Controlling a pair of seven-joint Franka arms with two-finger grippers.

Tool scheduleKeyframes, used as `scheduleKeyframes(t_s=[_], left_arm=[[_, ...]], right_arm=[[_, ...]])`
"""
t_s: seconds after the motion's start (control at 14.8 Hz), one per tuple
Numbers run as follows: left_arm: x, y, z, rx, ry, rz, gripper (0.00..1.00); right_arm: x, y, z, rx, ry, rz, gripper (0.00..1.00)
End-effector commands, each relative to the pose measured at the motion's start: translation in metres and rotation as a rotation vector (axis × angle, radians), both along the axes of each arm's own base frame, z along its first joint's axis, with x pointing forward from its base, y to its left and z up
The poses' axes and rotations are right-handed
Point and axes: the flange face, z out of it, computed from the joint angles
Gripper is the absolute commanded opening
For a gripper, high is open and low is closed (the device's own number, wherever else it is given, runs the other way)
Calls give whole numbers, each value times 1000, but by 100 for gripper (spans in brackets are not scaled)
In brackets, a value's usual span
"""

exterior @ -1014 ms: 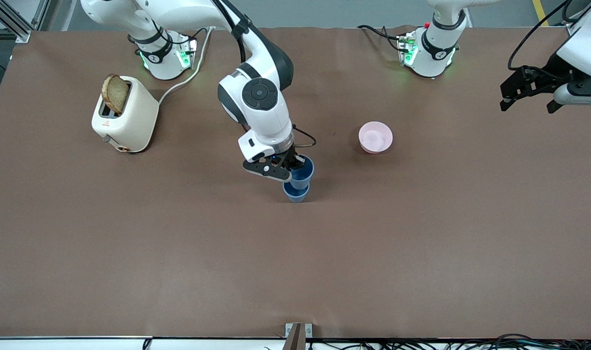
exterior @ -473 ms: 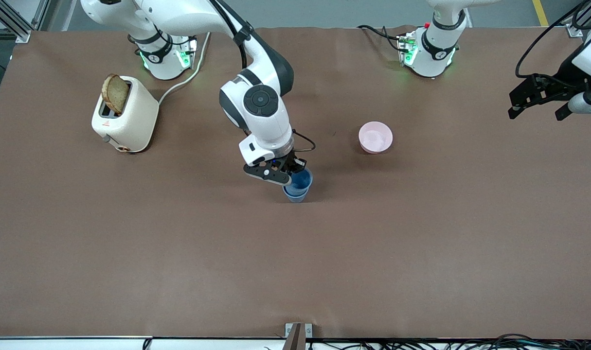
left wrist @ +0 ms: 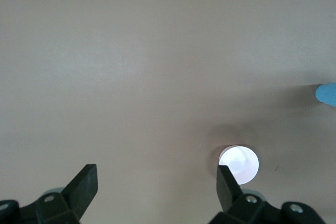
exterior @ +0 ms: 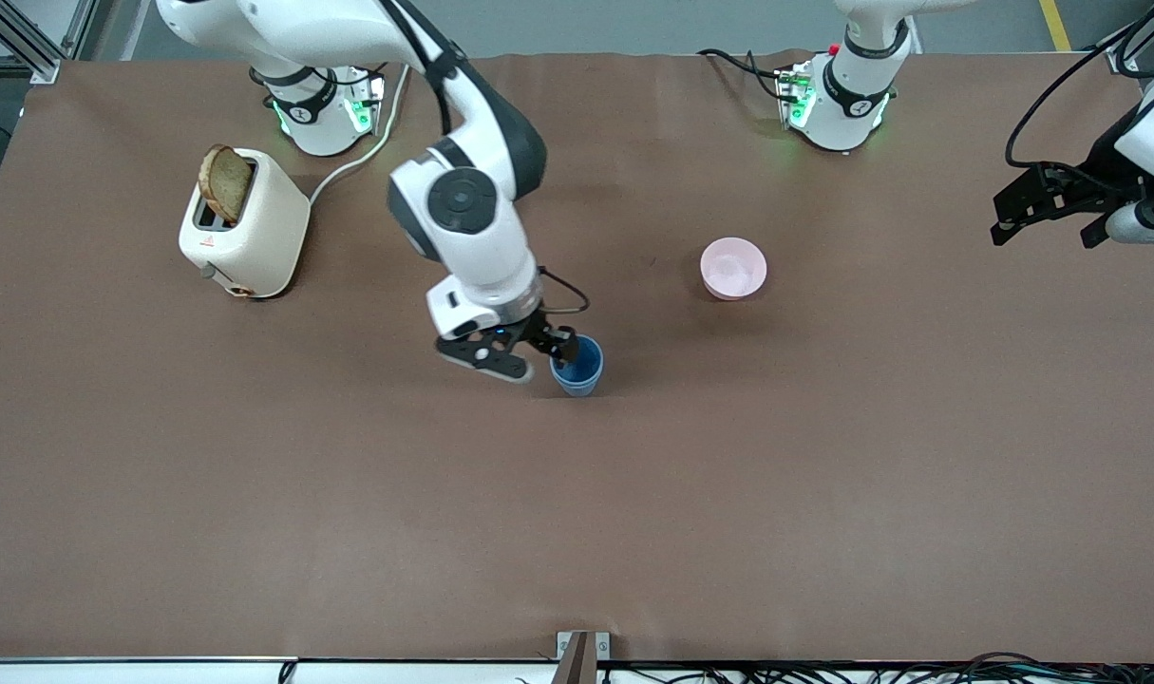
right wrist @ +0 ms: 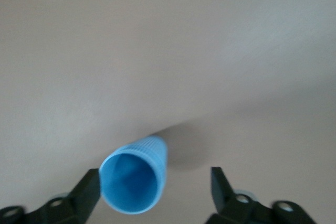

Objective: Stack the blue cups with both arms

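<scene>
Standing nested — two blue cups (exterior: 577, 366) as one; both grippers' fingers (right wrist: 223, 184) spread, released.

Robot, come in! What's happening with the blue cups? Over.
Right tool open beside the blue cups, nested on the table. Left tool open, waiting at its table end. Nothing in the way.

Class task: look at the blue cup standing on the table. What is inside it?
The blue cups appear nested as one stack; the right gripper is open beside it. In the right wrist view the inside looks blue; its bottom cannot be seen.
</scene>
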Motion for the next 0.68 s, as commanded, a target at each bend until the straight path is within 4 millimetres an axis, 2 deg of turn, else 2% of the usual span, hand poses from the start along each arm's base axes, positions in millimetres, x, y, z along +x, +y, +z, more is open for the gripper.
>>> scheduleKeyframes(t_s=[0.0, 0.14, 0.27, 0.41, 0.61], left_arm=[[2, 2, 6, 11, -9, 8, 100], [3, 4, 5, 12, -9, 11, 100], [3, 8, 5, 12, -12, 17, 100], [8, 10, 1, 17, -8, 12, 100], [8, 11, 1, 15, -8, 15, 100]], right_arm=[[11, -105, 77, -41, 16, 55, 100], [11, -175, 108, -54, 8, 92, 100], [1, -229, 132, -59, -2, 83, 100], [-15, -275, 159, -75, 43, 86, 100], [-35, -332, 194, -83, 77, 72, 100]])
